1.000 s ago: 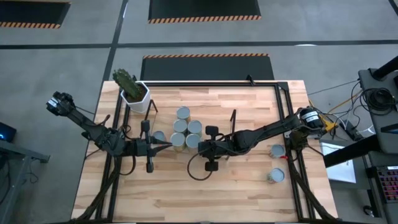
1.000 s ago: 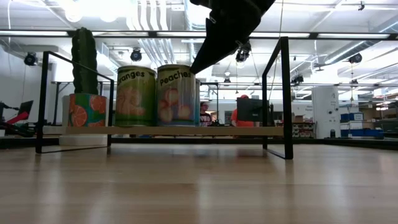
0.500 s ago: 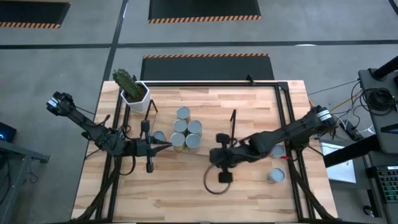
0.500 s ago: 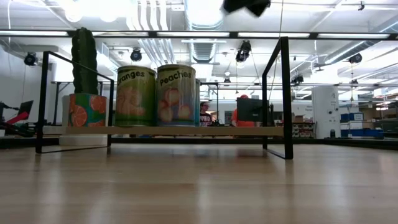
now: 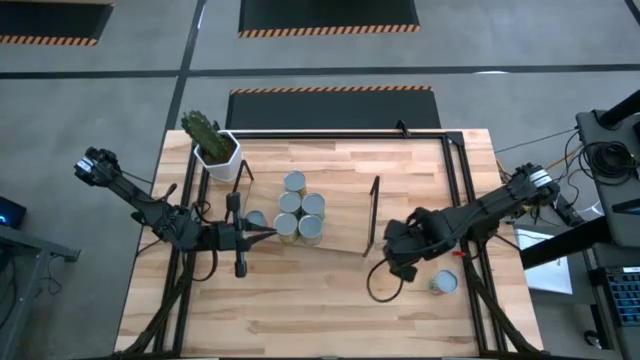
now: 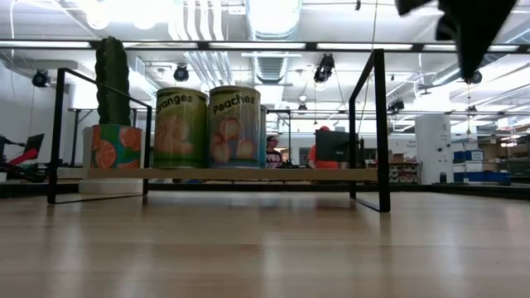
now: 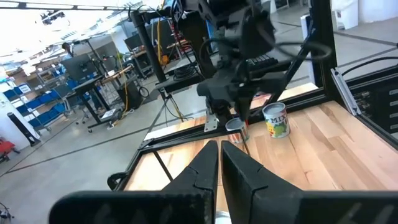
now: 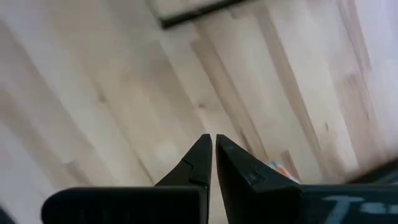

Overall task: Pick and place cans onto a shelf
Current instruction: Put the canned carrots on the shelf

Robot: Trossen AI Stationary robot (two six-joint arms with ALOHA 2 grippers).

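Several silver-topped cans (image 5: 300,205) stand close together on the left part of the low wooden shelf (image 5: 345,215). In the low view, two of them (image 6: 207,127) show labels reading oranges and peaches. Two more cans stand on the table at the right, one near the front (image 5: 443,283); both show in the left wrist view (image 7: 275,119). My right gripper (image 5: 384,254) is shut and empty. It hovers above the table just right of the shelf's right wire frame (image 5: 375,215) and left of those two cans. My left gripper (image 5: 272,233) is shut and empty at the shelf's left end.
A white pot with a cactus (image 5: 215,150) stands at the far left corner. Black frame rails (image 5: 462,200) run along the table's sides. Bare tabletop (image 5: 320,300) lies in front of the shelf. People show far off in the room (image 6: 319,153).
My right gripper has drawn away from the cans on the shelf toward the table's right edge and a little toward the near edge, passing the shelf's right frame. It stays shut and empty. The cans and my left arm have kept still.
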